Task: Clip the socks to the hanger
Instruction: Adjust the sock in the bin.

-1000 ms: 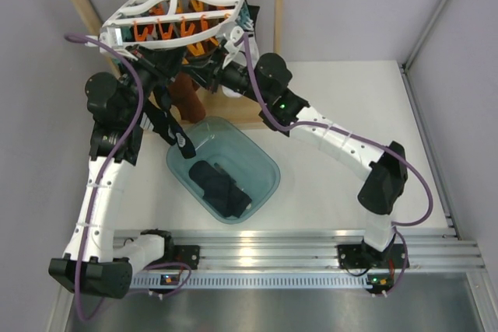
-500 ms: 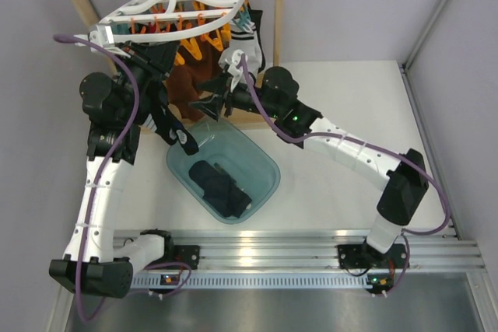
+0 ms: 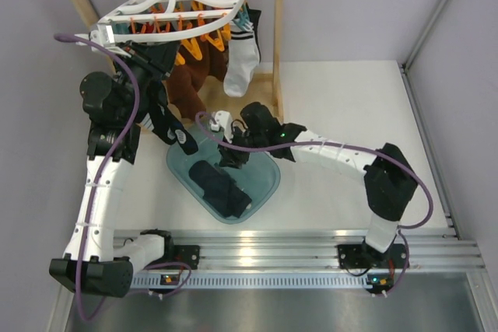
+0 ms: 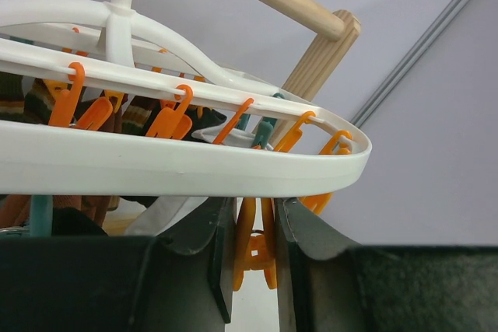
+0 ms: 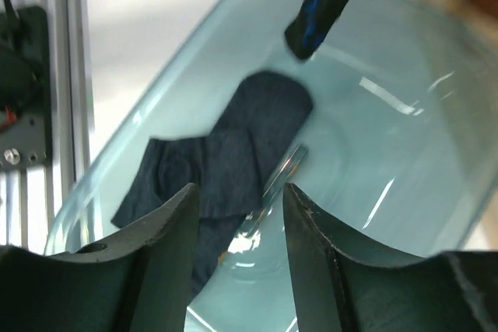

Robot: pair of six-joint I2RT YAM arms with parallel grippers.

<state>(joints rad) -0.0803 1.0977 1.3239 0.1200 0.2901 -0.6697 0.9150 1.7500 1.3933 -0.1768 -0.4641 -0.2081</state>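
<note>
The white lattice hanger [image 3: 175,7] hangs from the wooden rack, with orange and teal clips under it. My left gripper [image 3: 159,58] is just under its rim [image 4: 194,169] and is shut on an orange clip [image 4: 255,248]. A dark sock with light-blue accents [image 3: 170,124] dangles below the hanger beside the left arm; its toe shows in the right wrist view [image 5: 320,7]. My right gripper [image 3: 233,153] is open and empty, low over the teal tub [image 3: 264,162]. Dark socks [image 3: 222,188] lie in the tub, just under the open jaws [image 5: 226,153].
Brown socks [image 3: 187,87] and a white striped sock [image 3: 240,64] hang from the hanger. The wooden rack post [image 3: 277,36] stands behind the tub. An aluminium rail [image 3: 296,242] runs along the near edge. Grey walls close in left and right.
My right gripper has left the hanger's right end and come down over the tub, now open. The white striped sock hangs free. The left arm has barely moved.
</note>
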